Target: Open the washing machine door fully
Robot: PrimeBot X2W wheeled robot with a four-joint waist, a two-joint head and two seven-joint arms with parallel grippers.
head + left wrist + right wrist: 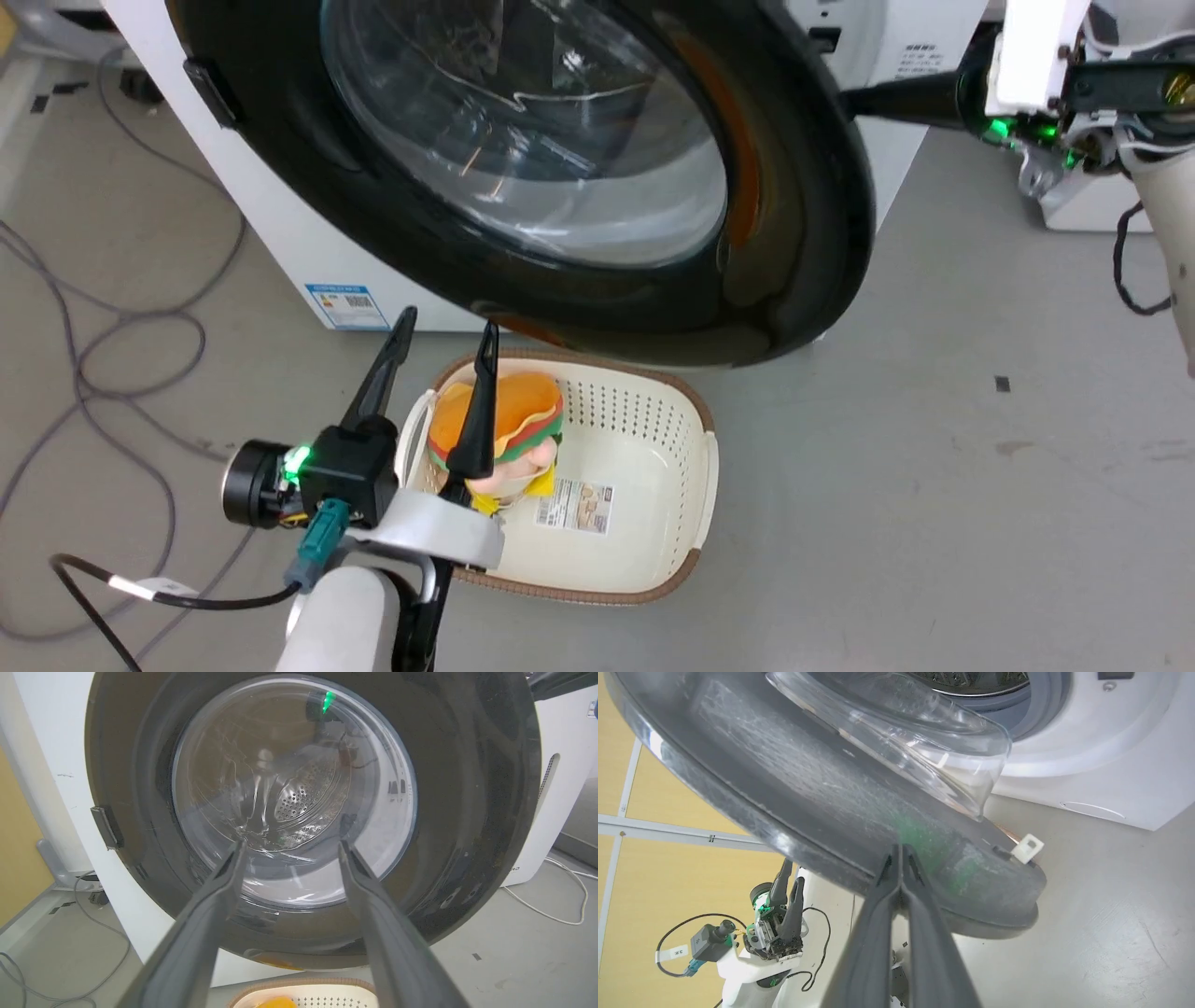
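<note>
- Plainly, the door (523, 187) stood partly open, swung off the washer (289, 233) front, its black outer face and glass bowl towards the head camera.
- In the right wrist view, the door's inner face and bulging glass showed, with the drum (971, 679) mouth and rubber ring (1045, 704) uncovered behind them.
- The right gripper (900, 849) had its fingers pressed together, holding nothing, tips against the door's inner face near the rim.
- In the head view, its dark finger reached behind the door's right edge.
- The left gripper (446, 322) hung before the door's outer face, fingers spread and empty, apart from the door.
- A cream basket (695, 439) sat on the floor below the door, with a burger toy (527, 406) at its left end, under the left fingers.
- A blue sticker (345, 306) marked the washer's lower front.
- Cables (93, 355) trailed over the floor to the left.
</note>
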